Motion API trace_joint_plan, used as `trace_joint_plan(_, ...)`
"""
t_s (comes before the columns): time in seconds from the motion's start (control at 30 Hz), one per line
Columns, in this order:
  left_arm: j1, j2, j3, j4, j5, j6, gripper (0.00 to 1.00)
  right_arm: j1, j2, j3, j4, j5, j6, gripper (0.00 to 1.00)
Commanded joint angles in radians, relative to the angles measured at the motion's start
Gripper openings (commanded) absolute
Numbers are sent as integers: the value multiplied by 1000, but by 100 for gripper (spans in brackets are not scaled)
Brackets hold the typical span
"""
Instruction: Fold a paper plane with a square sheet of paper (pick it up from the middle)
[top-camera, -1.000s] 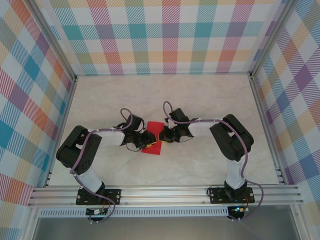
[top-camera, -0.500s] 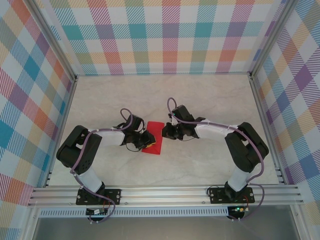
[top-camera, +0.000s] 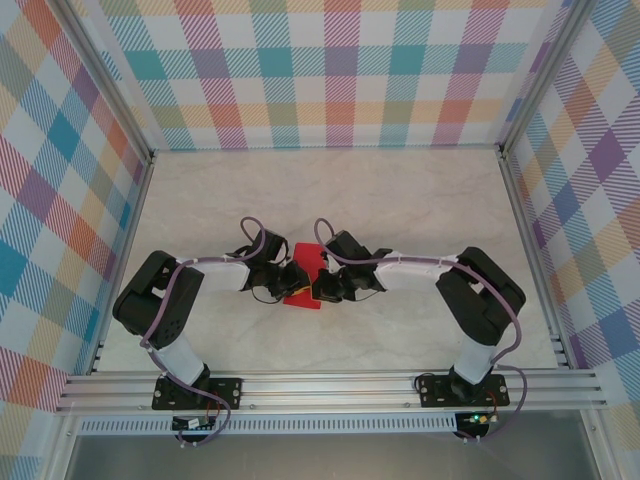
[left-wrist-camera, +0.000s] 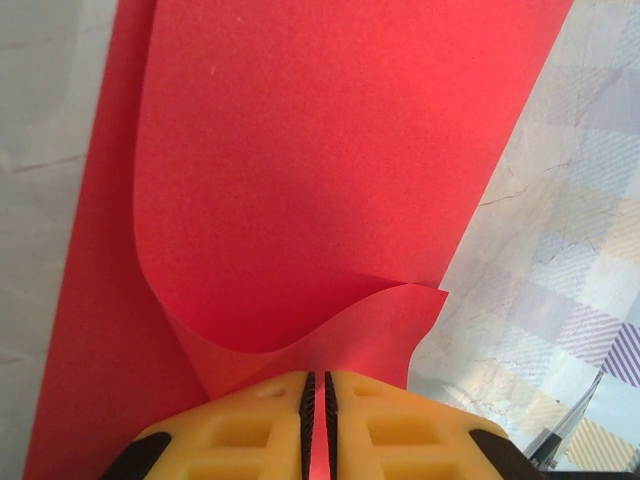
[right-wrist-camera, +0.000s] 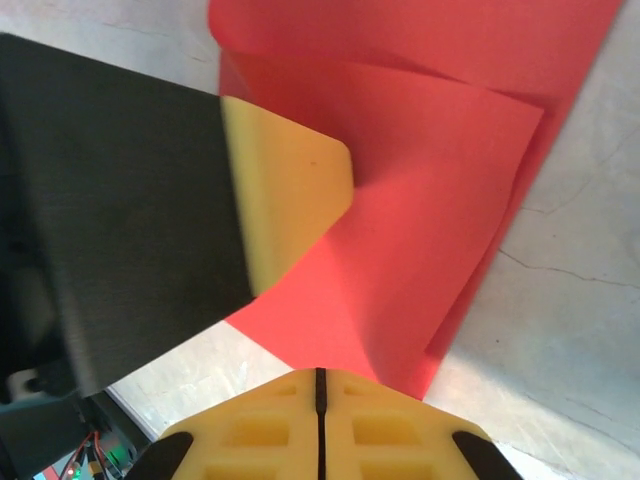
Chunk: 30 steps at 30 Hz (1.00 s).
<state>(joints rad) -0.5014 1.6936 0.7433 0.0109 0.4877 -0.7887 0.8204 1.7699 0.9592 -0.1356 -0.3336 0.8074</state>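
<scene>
Across the pale marbled table (top-camera: 420, 210), the square sheet of paper (left-wrist-camera: 330, 180) lies partly folded, one flap curling up. The left gripper (left-wrist-camera: 318, 385) pinches that flap at its fingertips. Facing it, the right gripper (right-wrist-camera: 320, 380) is shut but empty near the paper's opposite edge.

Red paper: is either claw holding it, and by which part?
Only the left. The left claw pinches the red paper at the edge of its curled-up flap; the right claw is shut on nothing, near the paper.
</scene>
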Motion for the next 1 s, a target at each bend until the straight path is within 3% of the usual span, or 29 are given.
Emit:
trace_joint_plan(0.0, 0, 20, -10, -48, -32, 16, 14, 8, 39, 12, -4, -19, 15, 7)
trace_joint_plan(0.97, 0, 10, -22, -48, -40, 14, 14, 8, 82, 7, -50, -69, 13, 8)
